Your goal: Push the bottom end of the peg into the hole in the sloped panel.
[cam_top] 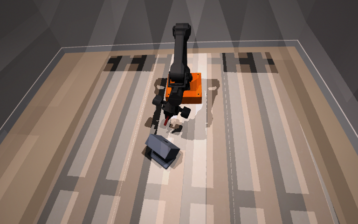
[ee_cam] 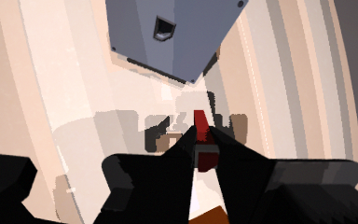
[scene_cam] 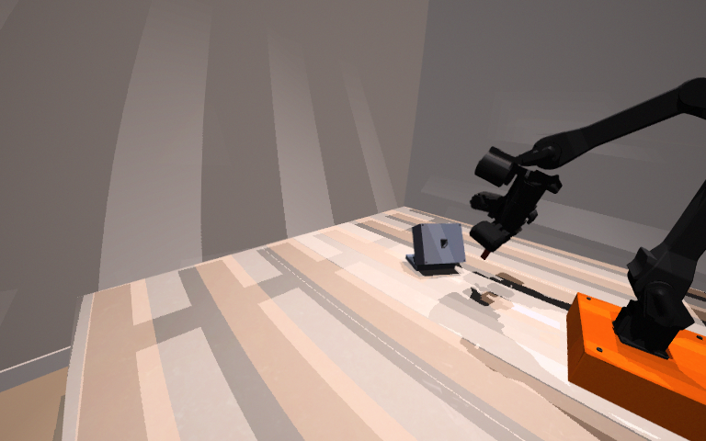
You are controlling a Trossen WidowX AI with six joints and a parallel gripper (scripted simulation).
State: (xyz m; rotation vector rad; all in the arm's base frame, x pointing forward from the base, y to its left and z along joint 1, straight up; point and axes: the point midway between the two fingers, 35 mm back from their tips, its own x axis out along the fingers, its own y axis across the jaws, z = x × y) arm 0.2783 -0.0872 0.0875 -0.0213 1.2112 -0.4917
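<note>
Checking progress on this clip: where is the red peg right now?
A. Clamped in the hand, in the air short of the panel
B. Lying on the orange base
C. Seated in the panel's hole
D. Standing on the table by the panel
A: the red peg sticks out from the closed hand, off the table, and the hole in the panel shows nothing in it.

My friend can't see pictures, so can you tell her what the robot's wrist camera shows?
Two black fingers pinch a small red peg that points forward, up off the striped table. Ahead sits a grey-blue sloped panel with one small dark hole in its face, and the peg has not reached it yet.
</note>
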